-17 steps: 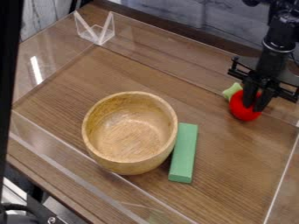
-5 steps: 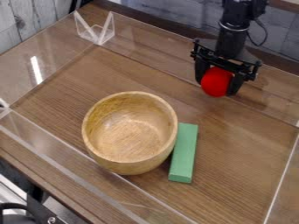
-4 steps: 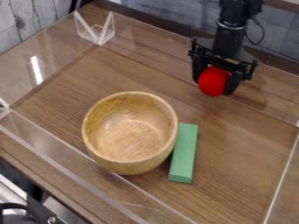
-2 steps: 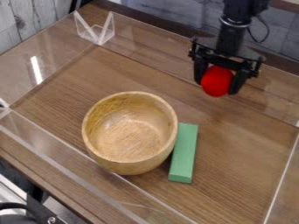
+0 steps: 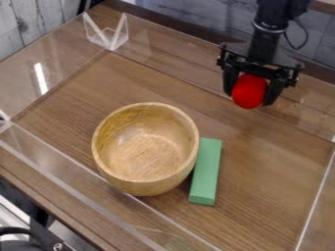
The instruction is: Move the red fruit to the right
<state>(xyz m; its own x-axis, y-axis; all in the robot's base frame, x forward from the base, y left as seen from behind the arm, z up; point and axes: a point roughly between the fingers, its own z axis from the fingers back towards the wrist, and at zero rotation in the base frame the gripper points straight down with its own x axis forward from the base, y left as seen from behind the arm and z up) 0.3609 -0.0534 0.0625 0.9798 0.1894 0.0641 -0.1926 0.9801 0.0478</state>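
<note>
Camera view: the red fruit sits at two o'clock from the wooden bowl, a little further toward three o'clock than a second ago, so the latest shift looks like modest progress in the right direction. Just above it, the black gripper has moved the same way with its jaws closed on the fruit; it is carrying rather than nudging. The green block, toward seven o'clock from the fruit, is unmoved.
</note>
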